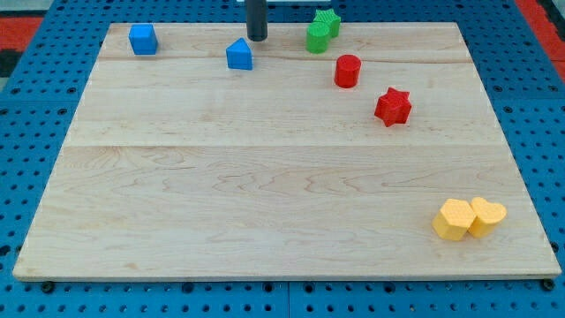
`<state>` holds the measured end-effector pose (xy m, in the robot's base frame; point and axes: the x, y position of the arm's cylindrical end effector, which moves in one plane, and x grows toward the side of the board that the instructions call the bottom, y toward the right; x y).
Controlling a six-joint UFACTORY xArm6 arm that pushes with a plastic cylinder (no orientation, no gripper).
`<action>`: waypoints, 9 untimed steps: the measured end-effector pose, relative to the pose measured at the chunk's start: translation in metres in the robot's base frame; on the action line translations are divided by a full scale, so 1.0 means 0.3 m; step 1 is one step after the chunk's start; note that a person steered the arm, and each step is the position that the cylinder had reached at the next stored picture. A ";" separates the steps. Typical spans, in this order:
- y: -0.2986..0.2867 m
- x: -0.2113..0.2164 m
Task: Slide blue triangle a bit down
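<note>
Upright, my tip (257,39) just above-right of blue triangle (238,56), apart

My tip (257,39) rests just above-right of the blue triangle (239,56) near the board's (265,194) top edge.

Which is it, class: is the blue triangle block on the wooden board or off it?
On. The blue triangle block rests wholly on the wooden board, near its top edge, with my tip just above-right of it.
</note>
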<state>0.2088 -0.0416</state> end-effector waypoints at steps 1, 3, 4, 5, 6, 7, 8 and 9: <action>-0.062 -0.050; -0.187 -0.017; -0.187 0.089; -0.173 0.125; -0.135 0.125; -0.089 0.125; -0.052 0.125; -0.051 0.137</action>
<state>0.2500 -0.0570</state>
